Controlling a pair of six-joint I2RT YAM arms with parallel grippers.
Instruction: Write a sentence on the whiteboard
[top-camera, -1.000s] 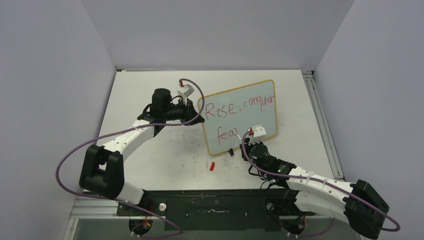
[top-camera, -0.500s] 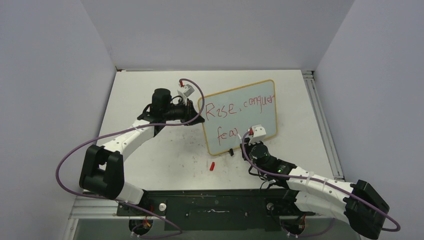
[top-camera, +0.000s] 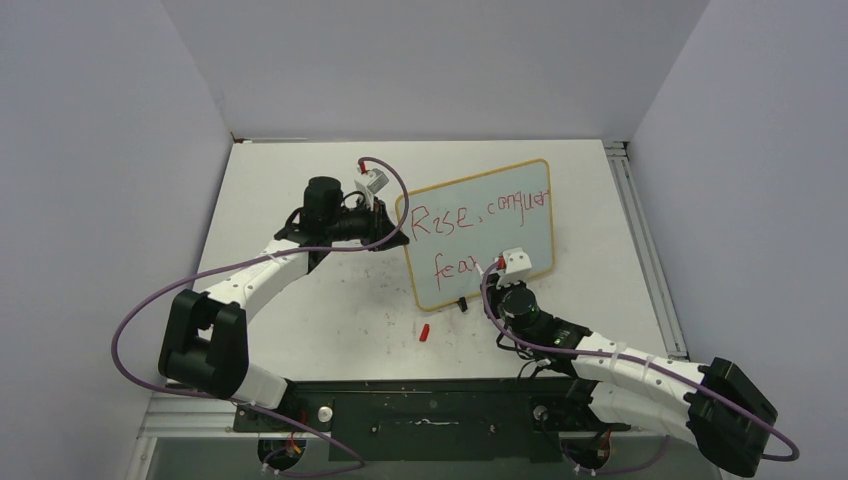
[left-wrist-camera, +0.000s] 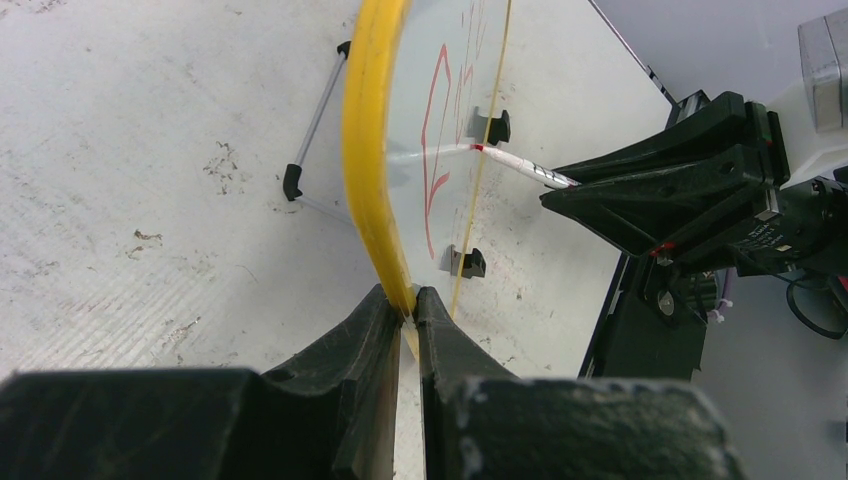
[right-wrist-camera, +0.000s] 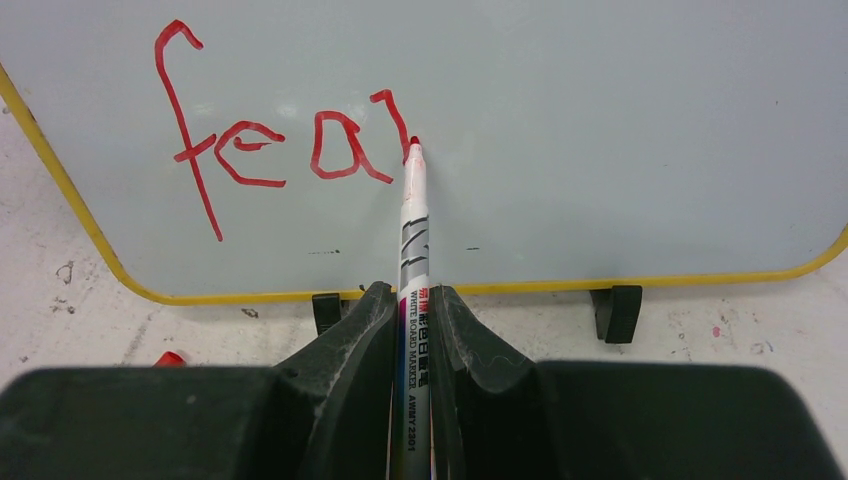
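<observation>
on the whiteboard (right-wrist-camera: 600, 120), the marker (right-wrist-camera: 413, 250) tip has barely moved beyond "fea".

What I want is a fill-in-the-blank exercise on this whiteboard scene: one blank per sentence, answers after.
The right gripper is shut on a ____.
The left gripper pinches the whiteboard by its ____ frame.
The sentence is written in ____ ink.
Its first word reads ____.
Missing words: marker; yellow; red; Rise.
</observation>
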